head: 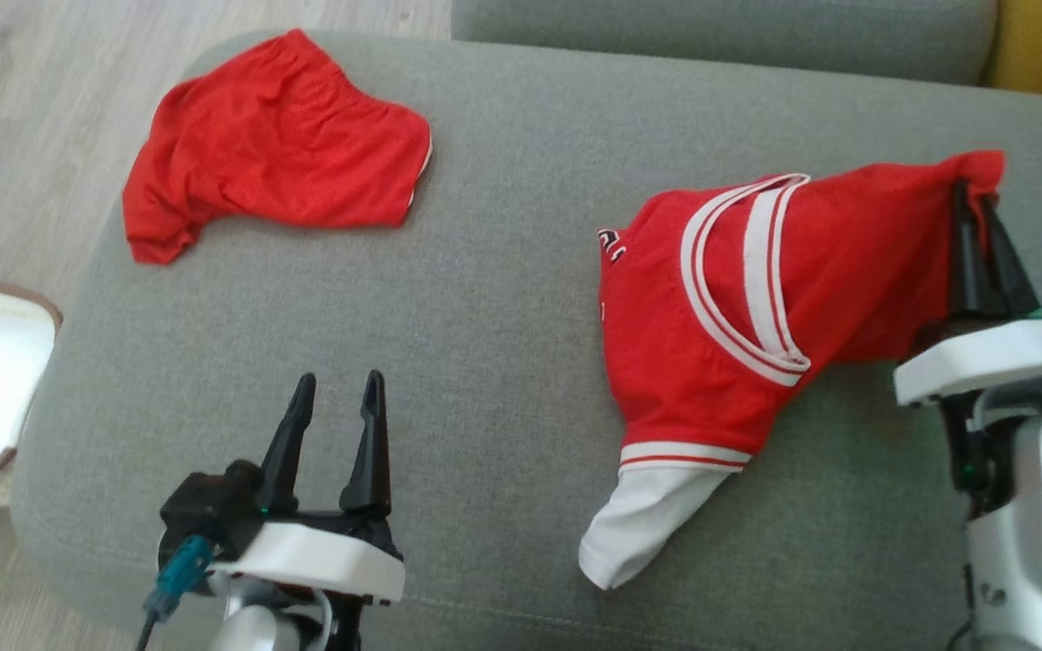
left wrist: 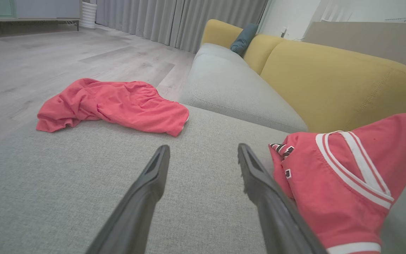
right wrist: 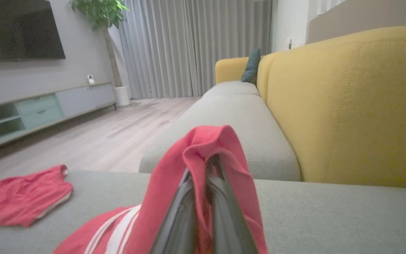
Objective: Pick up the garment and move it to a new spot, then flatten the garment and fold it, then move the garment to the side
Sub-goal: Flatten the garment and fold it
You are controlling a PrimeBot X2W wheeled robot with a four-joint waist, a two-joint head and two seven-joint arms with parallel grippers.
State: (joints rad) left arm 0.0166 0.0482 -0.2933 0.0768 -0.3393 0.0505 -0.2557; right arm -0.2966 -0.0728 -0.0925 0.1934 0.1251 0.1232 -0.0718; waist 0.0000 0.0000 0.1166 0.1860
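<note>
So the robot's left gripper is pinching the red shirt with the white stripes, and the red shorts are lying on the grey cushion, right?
Almost. It's the right gripper that is shut on the red shirt, as the head view shows. The left gripper is open and holds nothing. The red shorts do lie on the grey cushion.

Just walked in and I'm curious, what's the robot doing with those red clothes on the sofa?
The right gripper is shut on one end of the red jersey, holding that end up off the grey sofa cushion. The left gripper hangs open over the cushion, holding nothing. A second red garment lies crumpled at the cushion's far left corner.
</note>
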